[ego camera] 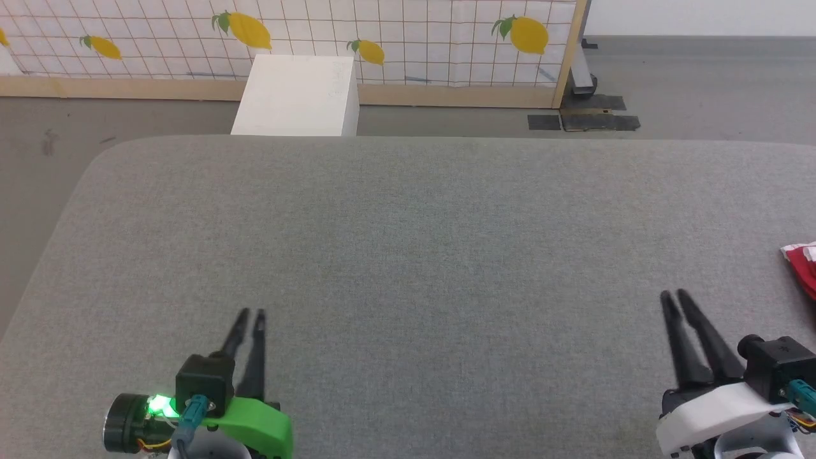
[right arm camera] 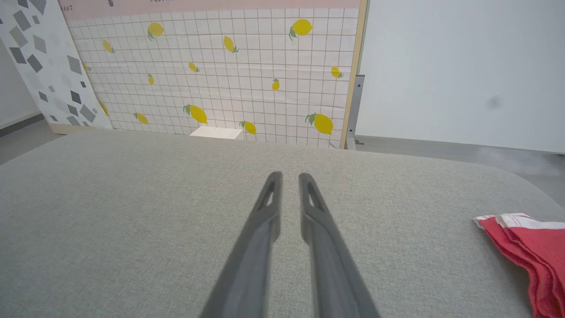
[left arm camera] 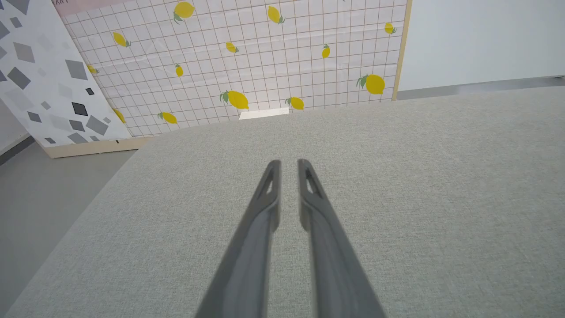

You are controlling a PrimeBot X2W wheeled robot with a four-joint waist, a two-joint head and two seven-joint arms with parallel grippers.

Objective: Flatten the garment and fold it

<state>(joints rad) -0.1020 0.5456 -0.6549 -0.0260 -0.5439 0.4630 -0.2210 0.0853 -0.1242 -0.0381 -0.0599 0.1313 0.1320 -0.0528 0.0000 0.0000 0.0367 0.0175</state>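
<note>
Red garment (ego camera: pixel 804 268) lies right of right hand (ego camera: pixel 674 294), apart; left hand (ego camera: pixel 251 313) well away; both narrowly parted, empty.

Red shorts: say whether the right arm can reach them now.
Probably yes: the shorts lie to the right of the right gripper, with bare grey cushion between and nothing in the way.

No complete text, label, brand or number can be read. Small dark lettering is noted on the pink strip (right arm camera: pixel 212 3) above the lemon panel (right arm camera: pixel 220 66) in the right wrist view. It is cut by the frame edge and too small to be deciphered.
</note>
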